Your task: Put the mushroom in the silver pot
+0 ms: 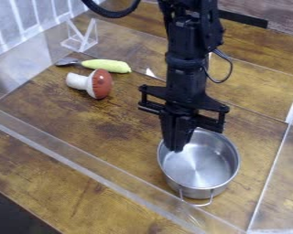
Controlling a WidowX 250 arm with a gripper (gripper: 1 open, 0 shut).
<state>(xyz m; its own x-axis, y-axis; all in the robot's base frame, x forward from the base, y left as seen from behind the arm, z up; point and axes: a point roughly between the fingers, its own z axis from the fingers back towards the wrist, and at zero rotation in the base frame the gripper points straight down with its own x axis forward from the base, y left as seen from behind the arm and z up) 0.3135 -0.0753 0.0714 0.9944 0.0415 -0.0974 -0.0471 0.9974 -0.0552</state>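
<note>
The mushroom (92, 83), with a reddish-brown cap and white stem, lies on its side on the wooden table at the upper left. At the lower right stands the silver pot (200, 163), round, shiny and with nothing inside. My gripper (179, 143) points straight down from the black arm, its fingers pressed together and shut on nothing. Its tips hang over the pot's left rim, far to the right of the mushroom.
A long yellow-green piece (106, 65) lies just behind the mushroom. A clear acrylic wall (100, 174) runs along the table's front and sides. A small clear stand (80, 37) sits at the back left.
</note>
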